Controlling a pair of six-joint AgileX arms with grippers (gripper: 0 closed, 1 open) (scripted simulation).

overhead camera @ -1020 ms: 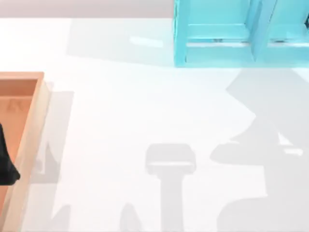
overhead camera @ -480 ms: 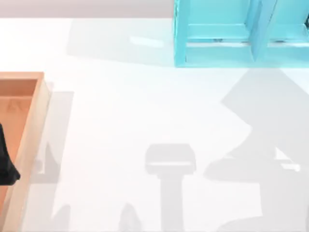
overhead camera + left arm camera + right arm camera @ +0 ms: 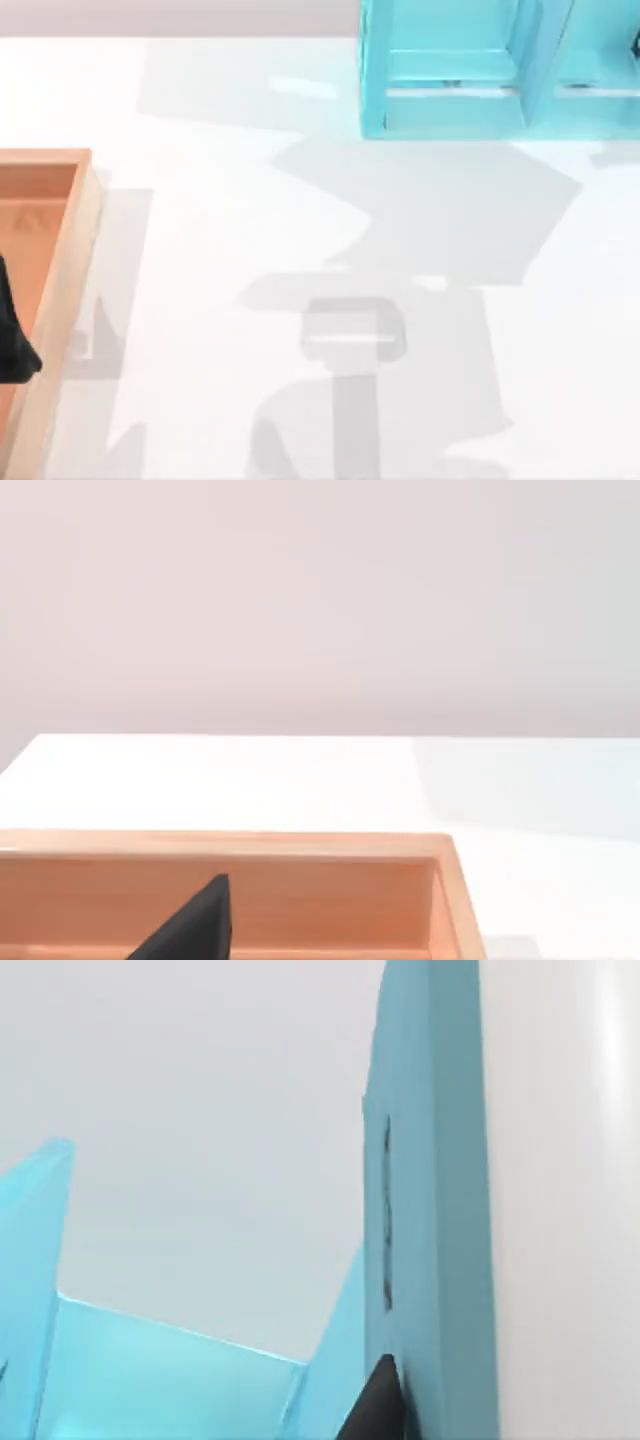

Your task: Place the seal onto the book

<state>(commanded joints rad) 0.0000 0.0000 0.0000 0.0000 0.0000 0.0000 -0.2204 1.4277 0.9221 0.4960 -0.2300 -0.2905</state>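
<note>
Shadows swept leftward; left arm's fingers (image 3: pixel 15 340) over wooden tray (image 3: pixel 62 260).

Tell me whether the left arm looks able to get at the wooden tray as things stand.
Probably yes. The left claw hangs over the wooden tray, above its inside, at the table's left side, with nothing between them. The right claw is by the light-blue shelf unit, well out of the way.

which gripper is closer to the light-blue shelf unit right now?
Right. The right wrist view sits hard against the light-blue shelf unit, a dark fingertip touching its panel. The left gripper hangs over the wooden tray at the table's left edge, far from the shelf.
</note>
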